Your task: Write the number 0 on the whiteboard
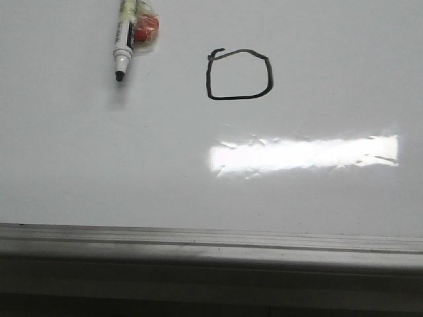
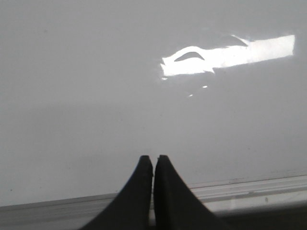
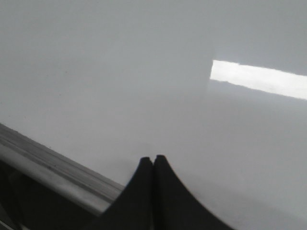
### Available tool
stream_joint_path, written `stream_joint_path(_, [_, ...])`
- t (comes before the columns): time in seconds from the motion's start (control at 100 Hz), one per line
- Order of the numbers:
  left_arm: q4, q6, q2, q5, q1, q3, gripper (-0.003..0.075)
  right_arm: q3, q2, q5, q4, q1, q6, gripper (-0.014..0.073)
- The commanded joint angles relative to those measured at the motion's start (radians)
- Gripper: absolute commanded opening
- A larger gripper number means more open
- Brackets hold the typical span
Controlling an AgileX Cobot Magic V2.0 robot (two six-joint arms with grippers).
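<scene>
The number 0 (image 1: pixel 239 74) is a thin black boxy loop with a small hook at its upper-left corner, drawn on the whiteboard (image 1: pixel 79 165) in the front view. It shows in neither wrist view. A white marker (image 1: pixel 123 41) with a black tip lies uncapped on the board to the left of the loop. My left gripper (image 2: pixel 153 157) is shut and empty over the board (image 2: pixel 72 96) near its grey frame. My right gripper (image 3: pixel 153 158) is shut and empty over the board (image 3: pixel 120 72) near the frame. Neither gripper shows in the front view.
A small red object in clear wrap (image 1: pixel 147 28) lies beside the marker at the far left. The grey metal frame strip (image 1: pixel 211 239) runs along the board's near edge and also shows in the left wrist view (image 2: pixel 249 187) and the right wrist view (image 3: pixel 53 172). A bright glare (image 1: pixel 304 155) lies below the loop.
</scene>
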Motion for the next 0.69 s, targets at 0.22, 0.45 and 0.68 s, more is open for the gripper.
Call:
stream_joint_path(0.22, [-0.002, -0.01, -0.024, -0.054, 0.002, 0.031, -0.002, 0.014, -0.016, -0.026, -0.066, -0.007, 0.022, -0.0069])
stream_joint_path(0.45, [-0.002, -0.01, -0.024, -0.054, 0.002, 0.031, -0.002, 0.014, -0.017, -0.026, -0.067, -0.007, 0.022, -0.0069])
stream_joint_path(0.68, [-0.002, -0.01, -0.024, -0.054, 0.002, 0.031, -0.002, 0.014, -0.017, -0.026, -0.067, -0.007, 0.022, -0.0068])
